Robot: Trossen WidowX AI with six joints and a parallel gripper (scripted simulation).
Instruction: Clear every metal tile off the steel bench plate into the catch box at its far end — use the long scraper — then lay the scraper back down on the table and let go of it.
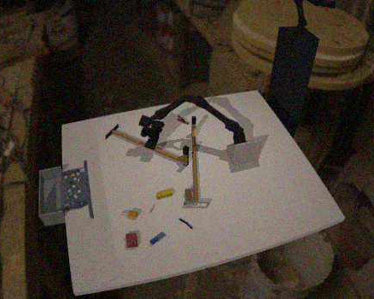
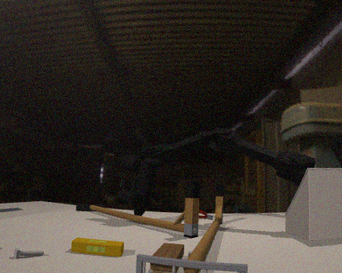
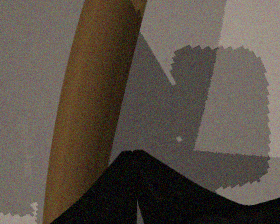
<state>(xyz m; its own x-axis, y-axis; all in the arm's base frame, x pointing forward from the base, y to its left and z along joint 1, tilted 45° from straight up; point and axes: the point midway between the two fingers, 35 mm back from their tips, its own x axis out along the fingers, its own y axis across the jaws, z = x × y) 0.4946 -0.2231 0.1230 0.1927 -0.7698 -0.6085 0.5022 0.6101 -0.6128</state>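
A long tool with a dark flat head and a wooden handle (image 1: 131, 139) (image 2: 137, 219) (image 3: 91, 100), apparently the long scraper, lies on the table, its upright end post (image 1: 185, 155) (image 2: 191, 214) toward the middle. My gripper (image 1: 150, 147) (image 2: 139, 214) (image 3: 132, 160) is shut and empty, low over that handle; in the wrist view the handle passes just left of the fingertips. Contact cannot be told. The blue-grey bench plate (image 1: 83, 201) at the left edge carries several small white and orange tiles. The grey catch box (image 1: 52, 217) is at its outer end.
A second wooden-handled tool (image 1: 195, 164) (image 2: 205, 243) with a grey frame head lies nearby, beside a brown block (image 1: 188, 195) (image 2: 168, 250). A yellow block (image 1: 165, 193) (image 2: 97, 247), red block (image 1: 131, 240), blue piece (image 1: 154, 240), black strip (image 1: 185, 223) and red-handled tool (image 1: 182, 120) lie around.
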